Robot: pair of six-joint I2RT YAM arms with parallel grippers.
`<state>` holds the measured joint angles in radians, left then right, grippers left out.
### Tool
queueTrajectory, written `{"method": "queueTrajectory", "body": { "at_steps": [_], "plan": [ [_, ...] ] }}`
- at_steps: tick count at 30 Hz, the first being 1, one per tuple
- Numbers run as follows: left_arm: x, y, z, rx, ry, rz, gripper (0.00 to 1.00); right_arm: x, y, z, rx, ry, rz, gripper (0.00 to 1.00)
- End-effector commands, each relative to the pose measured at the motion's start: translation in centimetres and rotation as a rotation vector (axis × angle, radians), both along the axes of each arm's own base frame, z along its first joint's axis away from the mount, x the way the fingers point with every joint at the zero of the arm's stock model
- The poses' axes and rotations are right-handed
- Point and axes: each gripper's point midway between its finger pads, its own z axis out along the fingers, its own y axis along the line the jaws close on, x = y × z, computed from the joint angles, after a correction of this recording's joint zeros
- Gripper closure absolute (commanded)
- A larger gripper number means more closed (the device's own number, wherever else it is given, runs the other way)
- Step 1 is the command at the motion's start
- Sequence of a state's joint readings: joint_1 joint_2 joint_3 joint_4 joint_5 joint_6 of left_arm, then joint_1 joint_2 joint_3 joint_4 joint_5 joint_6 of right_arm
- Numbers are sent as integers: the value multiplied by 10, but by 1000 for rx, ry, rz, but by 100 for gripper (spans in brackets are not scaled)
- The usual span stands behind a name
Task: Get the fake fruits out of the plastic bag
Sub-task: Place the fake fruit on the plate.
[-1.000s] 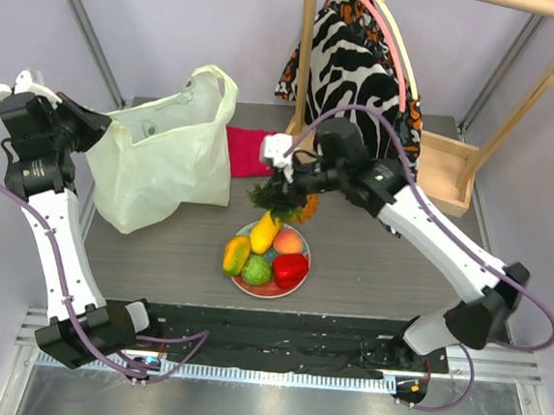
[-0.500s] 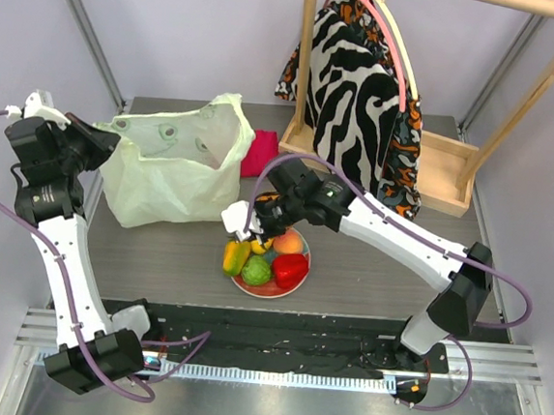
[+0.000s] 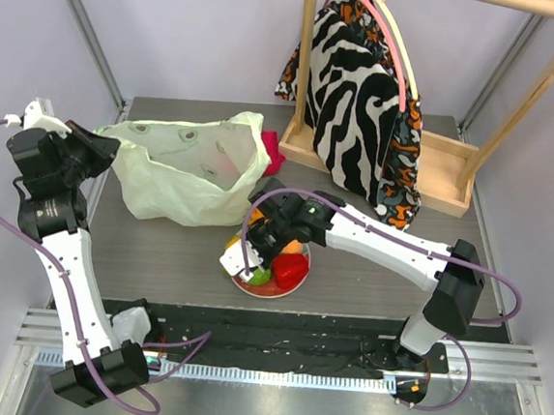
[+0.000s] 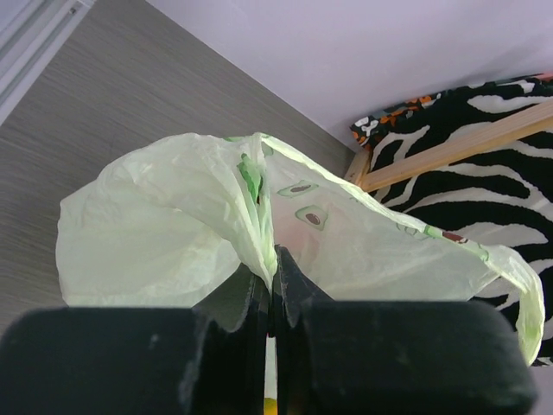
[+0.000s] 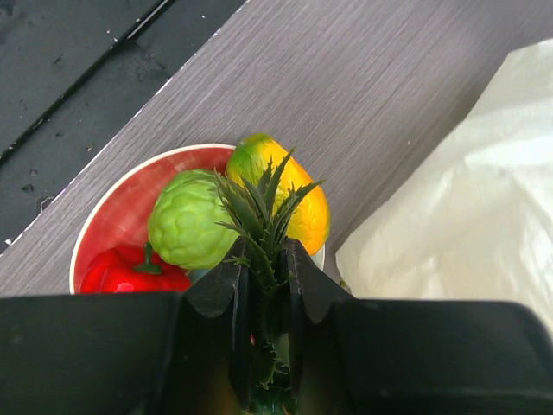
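My left gripper (image 4: pixel 270 290) is pinched tight on a gathered fold of the plastic bag (image 4: pixel 164 225). The bag is thin, crinkly, translucent pale yellow-green film with small printed motifs, and it slumps sideways on the grey wood-grain table (image 3: pixel 369 264) at back left. Its mouth faces up.

My right gripper (image 5: pixel 263 294) is clamped on the pineapple (image 5: pixel 259 216). The stiff, spiky dark-green plastic leaves stick out between the fingers, and the body is hidden by them. It sits over the round red plate (image 5: pixel 108 220) with a pale rim, at front centre. I can't tell if it touches the fruits there.

On the plate:
- A bumpy, glossy green fruit (image 5: pixel 186 229).
- A smooth yellow-orange mango (image 5: pixel 307 212), touching the green fruit.
- A shiny red pepper (image 5: pixel 121 272) with a green stem.

My arm covers most of the plate in the top view. The bag's edge lies just beside the plate.

A red cloth (image 3: pixel 272 152) peeks out behind the bag. A wooden rack (image 3: pixel 446 164) with a zebra-print garment (image 3: pixel 350 88) stands at back right, well apart.
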<state>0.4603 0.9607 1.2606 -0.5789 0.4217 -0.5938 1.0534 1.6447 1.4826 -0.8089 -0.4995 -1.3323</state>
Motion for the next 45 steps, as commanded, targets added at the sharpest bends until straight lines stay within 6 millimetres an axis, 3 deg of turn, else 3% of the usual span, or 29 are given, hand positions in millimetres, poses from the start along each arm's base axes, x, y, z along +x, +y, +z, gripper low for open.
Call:
{"method": "queueTrajectory", "body": {
  "at_steps": [1,8,13,19,20,27,29,36,37,40,45],
  "plan": [
    [-3,8,9,70,-45,33,94,-6,4,3,16,-52,70,99],
    [3,13,12,43,-58,61,93,-15,0,-13,-39,-43,114,99],
    [8,6,12,9,-66,19,94,-18,-8,-27,-73,-56,151,99],
    [9,7,15,21,-69,18,93,-27,-10,-28,-71,-38,173,96],
    [9,7,15,19,-68,16,93,-27,-10,-29,-72,-37,175,88],
    [5,5,17,31,-76,14,93,-30,-9,-29,-64,-42,180,54],
    [4,6,17,33,-74,19,93,-31,-9,-26,-50,-45,178,35],
    [12,5,13,5,-60,1,93,-34,-15,-13,-38,-75,177,23],
    [13,5,15,2,-65,-1,93,-34,-15,-11,-34,-80,177,13],
    [18,5,20,-15,-77,-9,93,-37,-21,-5,-35,-79,176,5],
    [20,7,32,17,-111,-9,93,-47,-43,-8,-84,-22,131,4]
  ]
}}
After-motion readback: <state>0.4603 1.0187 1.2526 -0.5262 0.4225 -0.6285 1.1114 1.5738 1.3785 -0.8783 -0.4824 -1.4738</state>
